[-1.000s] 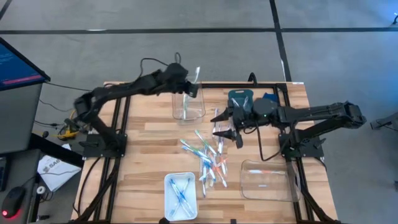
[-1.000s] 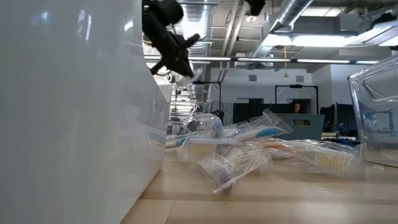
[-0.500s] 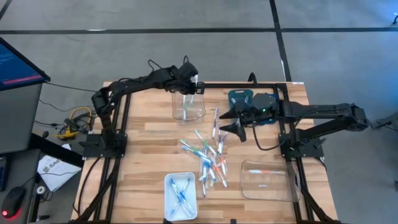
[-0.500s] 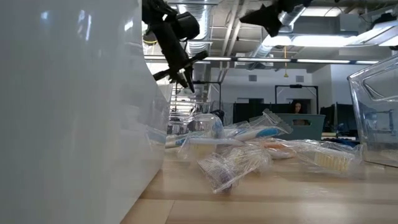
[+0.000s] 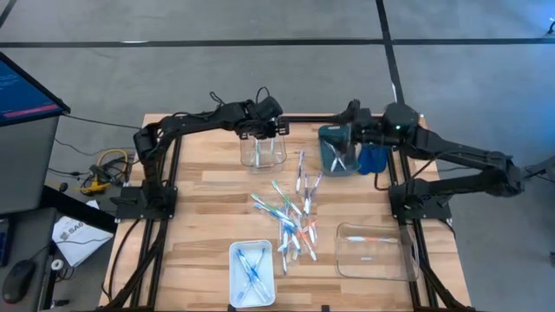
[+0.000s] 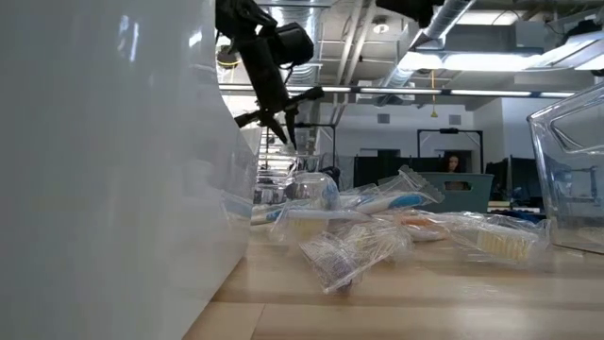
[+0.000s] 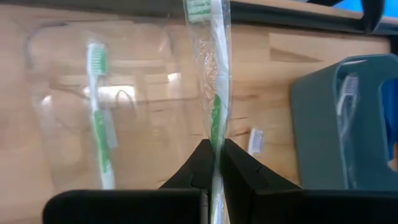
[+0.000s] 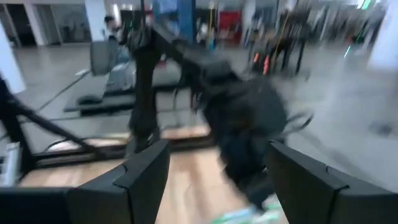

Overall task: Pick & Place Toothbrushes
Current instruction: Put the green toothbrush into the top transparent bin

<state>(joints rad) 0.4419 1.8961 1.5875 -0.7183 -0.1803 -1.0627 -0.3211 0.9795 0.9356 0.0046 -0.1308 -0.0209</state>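
**Left arm poised to drop green brush into clear bin**

Left to right: left gripper (image 5: 269, 124) hangs over the clear bin (image 5: 262, 154) at the table's far edge, fingers pinched tight on a wrapped green toothbrush (image 7: 214, 93); one green brush already lies inside. Next move, likely: open jaws so it falls in. Mid-table, the loose pile of toothbrushes (image 5: 290, 217) waits. Right gripper (image 5: 354, 117), jaws apart & empty, hovers near the teal bin (image 5: 336, 149).

Right wrist view motion-blurred — left arm (image 8: 239, 130) smeared; low view — white bin (image 6: 113, 170) cropped, blocks table.
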